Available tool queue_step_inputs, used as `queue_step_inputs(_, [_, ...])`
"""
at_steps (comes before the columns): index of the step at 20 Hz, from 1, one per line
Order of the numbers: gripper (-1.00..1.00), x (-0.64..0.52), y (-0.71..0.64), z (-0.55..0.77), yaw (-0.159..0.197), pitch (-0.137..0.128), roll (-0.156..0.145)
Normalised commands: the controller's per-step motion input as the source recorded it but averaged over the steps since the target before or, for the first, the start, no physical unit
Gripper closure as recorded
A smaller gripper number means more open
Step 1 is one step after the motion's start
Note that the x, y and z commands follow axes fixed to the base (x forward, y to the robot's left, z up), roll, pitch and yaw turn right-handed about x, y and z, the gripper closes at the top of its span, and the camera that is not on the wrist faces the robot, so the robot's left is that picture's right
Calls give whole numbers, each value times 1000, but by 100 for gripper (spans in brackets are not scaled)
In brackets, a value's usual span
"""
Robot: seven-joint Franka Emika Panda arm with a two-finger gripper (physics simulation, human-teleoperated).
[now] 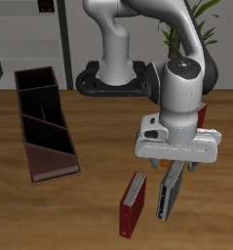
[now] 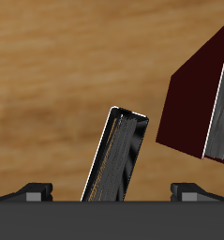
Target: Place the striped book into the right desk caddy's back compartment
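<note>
The striped book [image 1: 169, 193] stands on its edge on the wooden table near the front edge, grey with black and white stripes. In the wrist view it [image 2: 118, 155] rises between my two fingers [image 2: 34, 191]. My gripper [image 1: 173, 168] is directly above it, open, with the jaws apart on either side of the book's top; it also shows in the wrist view [image 2: 112, 193]. The right desk caddy [image 1: 52, 164], maroon outside and black inside, lies far across the table. Its back compartment [image 1: 35, 80] is the squarish end section farthest from the front edge and is empty.
A dark red book [image 1: 134, 203] stands close beside the striped book, and also shows in the wrist view [image 2: 190, 98]. Another red book [image 1: 202, 114] shows behind my wrist. The robot base [image 1: 113, 80] and a plant [image 1: 176, 34] are at the back.
</note>
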Motion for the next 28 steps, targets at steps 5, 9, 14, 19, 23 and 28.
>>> queue_step_inputs(5, [-100, 20, 7, -147, -15, 16, 2])
queue_step_inputs(9, [-100, 72, -17, -192, -8, 30, 2])
queue_step_inputs(14, [-100, 28, -16, -155, -6, 23, -3])
queue_step_inputs(19, [-100, 15, 64, -184, 6, 27, 21])
queue_step_inputs(23, [-100, 27, -24, -215, -19, 44, 18])
queue_step_inputs(28, [100, -8, -47, -11, -19, 4, 12])
